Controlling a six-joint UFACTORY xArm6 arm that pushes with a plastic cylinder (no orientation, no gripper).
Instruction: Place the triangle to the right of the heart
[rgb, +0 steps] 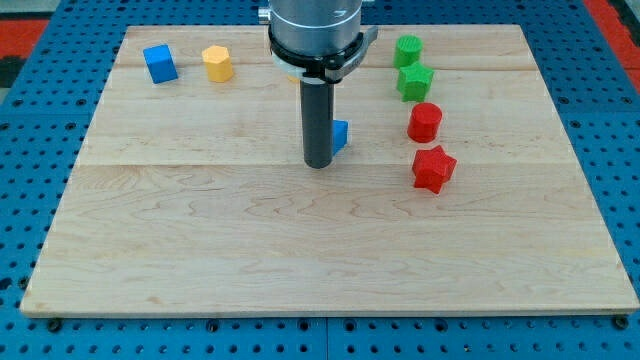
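Note:
My tip (318, 163) rests on the wooden board (200, 230) near its middle. A blue block (341, 135), probably the triangle, sits just behind and to the right of the rod, mostly hidden by it; it seems to touch the rod. No heart-shaped block can be made out; it may be hidden behind the arm at the view's top.
A blue cube (160, 63) and a yellow hexagonal block (218, 63) lie at the upper left. On the right, top to bottom, stand a green cylinder (408, 50), a green star-like block (415, 82), a red cylinder (425, 122) and a red star (434, 168).

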